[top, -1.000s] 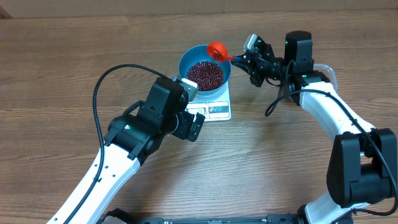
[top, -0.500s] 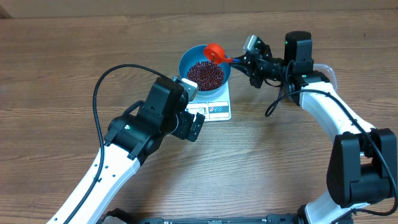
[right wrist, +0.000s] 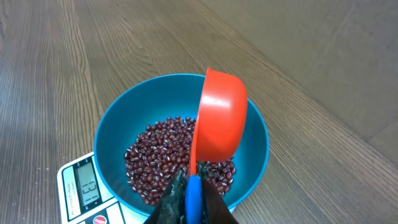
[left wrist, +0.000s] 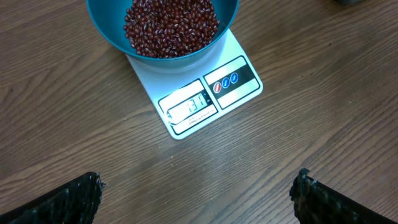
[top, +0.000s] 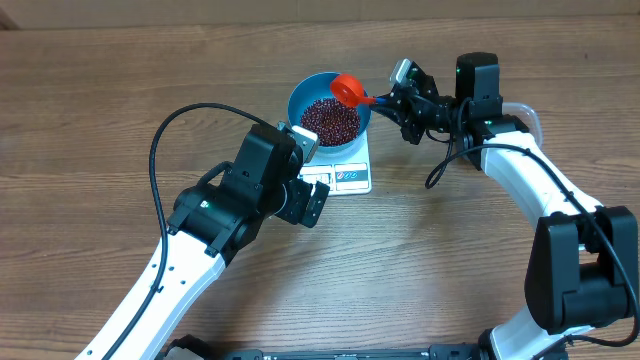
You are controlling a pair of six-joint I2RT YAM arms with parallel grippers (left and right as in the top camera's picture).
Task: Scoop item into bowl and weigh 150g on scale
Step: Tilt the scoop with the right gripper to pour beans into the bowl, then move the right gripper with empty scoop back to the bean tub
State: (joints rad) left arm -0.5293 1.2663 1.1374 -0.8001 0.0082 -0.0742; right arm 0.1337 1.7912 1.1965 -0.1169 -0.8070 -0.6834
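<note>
The blue bowl (top: 299, 97) stands on the white scale (top: 350, 178) and holds a heap of red-brown beans (top: 330, 120). My right gripper (top: 395, 98) is shut on the blue handle of a red scoop (top: 347, 88). The scoop is tipped on its side above the bowl's far-right rim. In the right wrist view the scoop (right wrist: 221, 118) hangs over the beans (right wrist: 158, 152) with its hollow hidden, and the scale (right wrist: 81, 183) reads 131. My left gripper (left wrist: 199, 202) is open over bare table in front of the scale (left wrist: 208, 99), with nothing between its fingers (left wrist: 68, 202).
A clear plastic tub (top: 527, 114) sits partly hidden behind my right arm at the right. A black cable (top: 160, 135) loops above my left arm. Wooden tabletop surrounds the scale on all sides.
The red scoop has shifted slightly down toward the bowl's middle and rolled a little. The left arm and the bowl have not moved.
</note>
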